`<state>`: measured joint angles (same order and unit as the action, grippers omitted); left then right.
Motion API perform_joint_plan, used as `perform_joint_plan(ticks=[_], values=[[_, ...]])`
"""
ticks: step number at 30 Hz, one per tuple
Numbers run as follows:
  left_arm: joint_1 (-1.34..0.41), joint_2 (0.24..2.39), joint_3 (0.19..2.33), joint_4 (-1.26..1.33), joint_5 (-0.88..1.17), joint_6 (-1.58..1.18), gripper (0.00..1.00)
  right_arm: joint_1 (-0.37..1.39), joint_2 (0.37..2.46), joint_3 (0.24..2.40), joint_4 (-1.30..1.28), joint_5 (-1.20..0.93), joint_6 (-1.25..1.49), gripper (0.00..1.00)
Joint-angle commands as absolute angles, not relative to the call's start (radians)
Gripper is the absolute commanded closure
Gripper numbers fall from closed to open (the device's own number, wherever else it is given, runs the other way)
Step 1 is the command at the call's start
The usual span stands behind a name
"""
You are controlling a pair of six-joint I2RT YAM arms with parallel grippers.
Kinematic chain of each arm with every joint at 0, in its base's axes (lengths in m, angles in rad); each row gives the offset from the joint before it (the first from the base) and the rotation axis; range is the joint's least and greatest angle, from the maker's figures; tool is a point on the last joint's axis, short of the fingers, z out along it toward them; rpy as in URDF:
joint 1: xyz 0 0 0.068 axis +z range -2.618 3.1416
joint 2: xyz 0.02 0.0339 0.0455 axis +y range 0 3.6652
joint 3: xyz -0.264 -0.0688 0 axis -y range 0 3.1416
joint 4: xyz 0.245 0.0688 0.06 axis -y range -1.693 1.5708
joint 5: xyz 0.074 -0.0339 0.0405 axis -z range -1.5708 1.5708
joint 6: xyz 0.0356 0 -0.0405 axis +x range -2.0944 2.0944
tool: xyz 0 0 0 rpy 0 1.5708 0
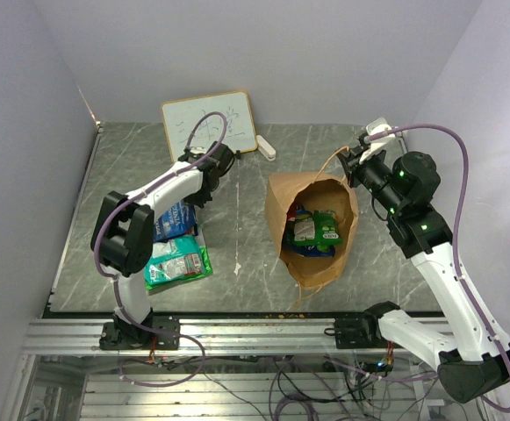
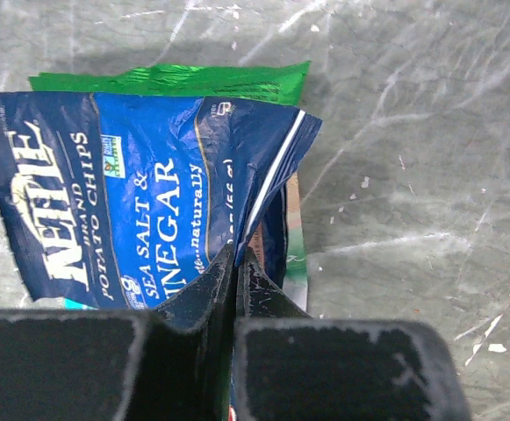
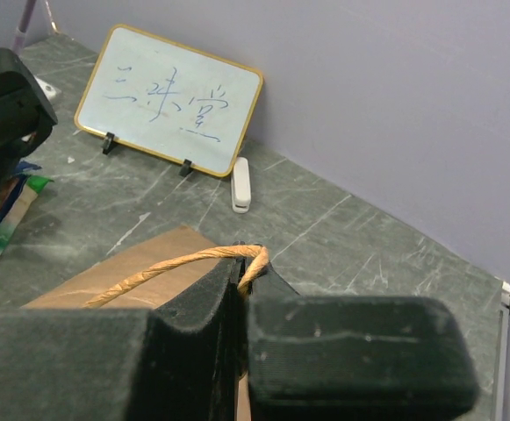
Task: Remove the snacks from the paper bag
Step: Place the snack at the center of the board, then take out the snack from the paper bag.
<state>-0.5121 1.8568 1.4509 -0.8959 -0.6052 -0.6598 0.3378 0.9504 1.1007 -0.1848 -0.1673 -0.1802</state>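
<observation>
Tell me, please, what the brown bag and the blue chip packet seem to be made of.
The paper bag: apparently matte brown kraft paper, judging by its creases and twisted handle. The blue packet: probably thin plastic film, glossy, with shiny crinkles.

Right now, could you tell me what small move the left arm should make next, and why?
Probably open the left gripper: it pinches the blue packet over the green packet, outside the paper bag, where more snacks wait while the right gripper holds its handle.

A lab test cell: bare pale walls [image 1: 281,53], aluminium rail [image 1: 255,334], loose cables [image 1: 312,386].
</observation>
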Motion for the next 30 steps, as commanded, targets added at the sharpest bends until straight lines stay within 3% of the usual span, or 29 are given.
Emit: perform_joint_plan(ticks=[1, 4, 9, 12, 20, 28, 30], values=[[-0.525, 1.857, 1.466, -0.858, -0.558, -0.648, 0.78, 0.339, 0.946, 1.094, -0.152, -0.165, -0.173, 1.0], [-0.525, 1.81, 1.436, -0.851, -0.543, -0.638, 0.53, 0.339, 0.95, 1.098, -0.149, -0.177, -0.172, 1.0], [-0.526, 1.672, 1.42, -0.863, -0.479, -0.624, 0.25, 0.339, 0.953, 1.1, -0.155, -0.203, -0.175, 1.0], [-0.526, 1.579, 1.423, -0.871, -0.419, -0.618, 0.15, 0.339, 0.962, 1.107, -0.176, -0.229, -0.185, 1.0], [-0.592, 1.315, 1.337, -0.713, -0.131, -0.651, 0.14, 0.339, 0.974, 1.114, -0.219, -0.342, -0.18, 1.0], [-0.893, 1.168, 1.236, -0.545, -0.189, -0.66, 0.19, 0.339, 0.996, 1.137, -0.223, -0.431, -0.162, 1.0], [-0.993, 1.162, 1.229, -0.52, -0.221, -0.627, 0.16, 0.339, 1.006, 1.146, -0.221, -0.444, -0.155, 1.0]])
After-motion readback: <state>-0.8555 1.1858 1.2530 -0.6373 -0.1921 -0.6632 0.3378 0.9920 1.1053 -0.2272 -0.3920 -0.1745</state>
